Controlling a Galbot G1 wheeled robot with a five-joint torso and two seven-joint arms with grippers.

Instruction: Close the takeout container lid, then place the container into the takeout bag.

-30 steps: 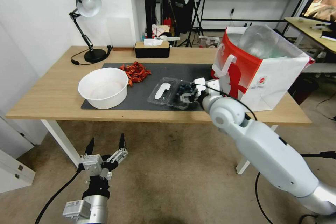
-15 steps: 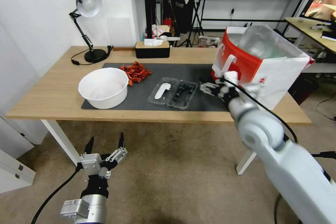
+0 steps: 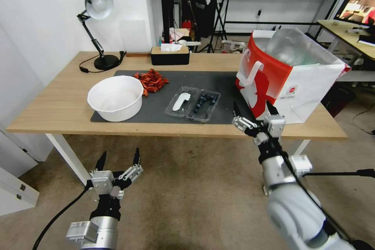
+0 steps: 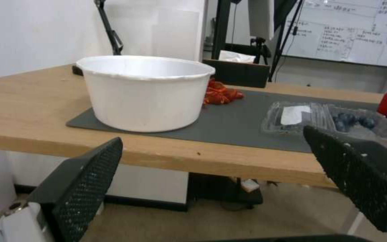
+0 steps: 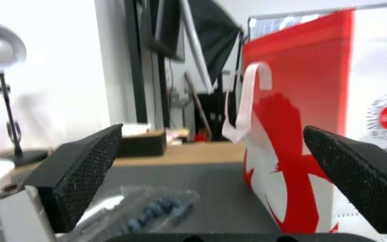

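Takeout container point(image 3: 203, 105): small clear clamshell, lying open and flat on the dark mat on the bench, blueberries in the tray half nearest the bag. The lid point(image 3: 180, 102), clear with an oblong white label, is folded out flat beside the tray on the side away from the bag. Takeout bag point(image 3: 289, 76): large, red-and-white paper, white handles, silvery lining, standing upright and open near the container, apart from it.

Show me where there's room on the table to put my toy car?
Bare wood lies on the table left of the white bowl, and bare dark mat between the takeout container and the tissue box. It is crowded beside the takeout bag.
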